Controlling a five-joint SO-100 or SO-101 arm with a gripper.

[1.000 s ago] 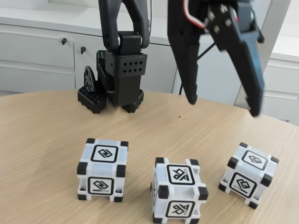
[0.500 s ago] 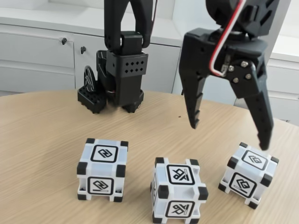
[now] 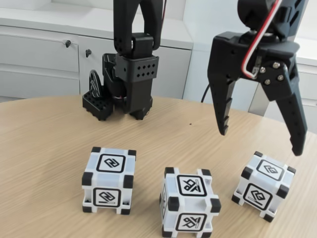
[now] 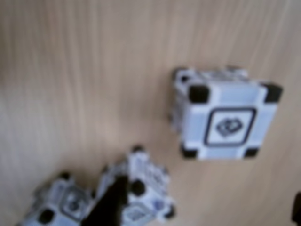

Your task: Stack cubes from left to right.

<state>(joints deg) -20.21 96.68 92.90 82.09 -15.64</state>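
fingers point(image 3: 260, 141) wide open and empty above the cube point(image 3: 263, 185) nearest the desk's point(image 3: 44, 148) right edge; cubes look light, rigid, slick plastic, so pinch two opposite flat white faces, not the corners.

Looking straight down on three cubes on the wooden table point(image 4: 70, 84), picture a touch blurred.

One cube point(image 4: 225, 115) sits up on the right, top face square to the lens, black-framed glyph showing. Two more crowd the bottom left: one point(image 4: 146, 188) near centre, another point(image 4: 61, 205) at the edge, close beside it. A dark finger point(image 4: 110, 205) pokes up from the bottom edge over the central one.
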